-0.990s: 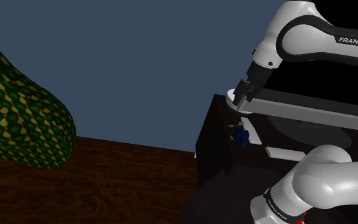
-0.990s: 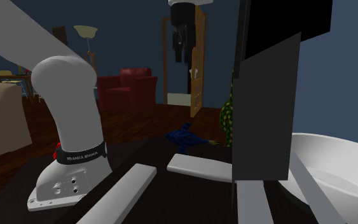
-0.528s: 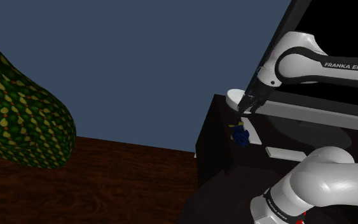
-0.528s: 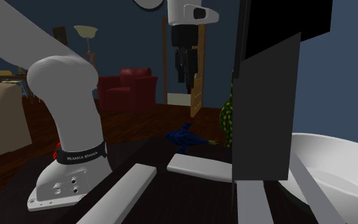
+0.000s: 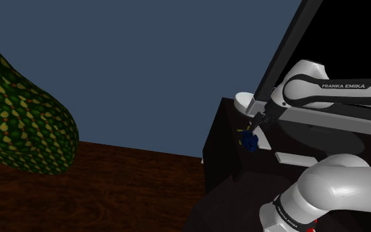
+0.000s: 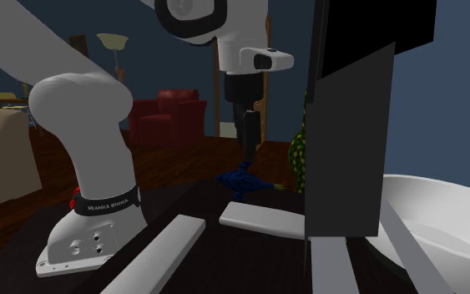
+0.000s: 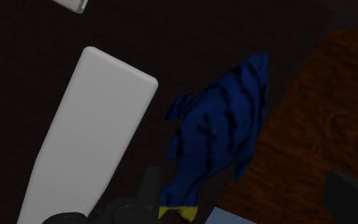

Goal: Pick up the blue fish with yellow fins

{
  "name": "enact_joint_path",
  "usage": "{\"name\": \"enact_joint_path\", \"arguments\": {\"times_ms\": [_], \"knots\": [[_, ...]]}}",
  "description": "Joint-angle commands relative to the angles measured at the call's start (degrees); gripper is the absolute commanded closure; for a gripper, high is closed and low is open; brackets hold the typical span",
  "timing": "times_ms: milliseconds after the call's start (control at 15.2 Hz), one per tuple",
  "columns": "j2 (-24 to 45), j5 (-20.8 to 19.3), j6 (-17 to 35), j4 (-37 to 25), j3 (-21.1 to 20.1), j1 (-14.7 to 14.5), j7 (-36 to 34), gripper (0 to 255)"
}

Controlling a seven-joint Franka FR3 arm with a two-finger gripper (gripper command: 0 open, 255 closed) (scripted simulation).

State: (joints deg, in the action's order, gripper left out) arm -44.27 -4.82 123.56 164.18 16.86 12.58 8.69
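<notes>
The blue fish (image 7: 225, 137) with dark stripes and a yellow tail lies on the dark table top (image 7: 190, 44), near the edge. In the shoulder view the fish (image 5: 248, 139) sits just under my gripper (image 5: 257, 125). In the second exterior view the gripper (image 6: 247, 153) hangs straight down, a little above the fish (image 6: 243, 179). In the wrist view my gripper (image 7: 247, 205) is open, with one finger (image 7: 149, 188) beside the fish's tail and the other on its far side, neither touching it.
A white flat bar (image 7: 88, 140) lies right beside the fish; a second bar (image 6: 162, 250) lies nearer the arm's base. A tall dark panel (image 6: 350, 125) and a white basin (image 6: 433, 221) stand close by. A green patterned object (image 5: 19, 118) sits on the wooden floor.
The arm has lowered the gripper from high above the table down to just over the fish. The fish and the bars have stayed put.
</notes>
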Motion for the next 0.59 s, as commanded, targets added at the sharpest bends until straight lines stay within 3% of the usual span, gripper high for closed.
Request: {"name": "enact_joint_path", "arguments": {"times_ms": [0,528], "knots": [[1.67,-0.40,2.94,1.13,1.28,0.49,0.90,0],[5.83,-0.66,10.08,4.16,2.68,0.17,1.84,0]]}}
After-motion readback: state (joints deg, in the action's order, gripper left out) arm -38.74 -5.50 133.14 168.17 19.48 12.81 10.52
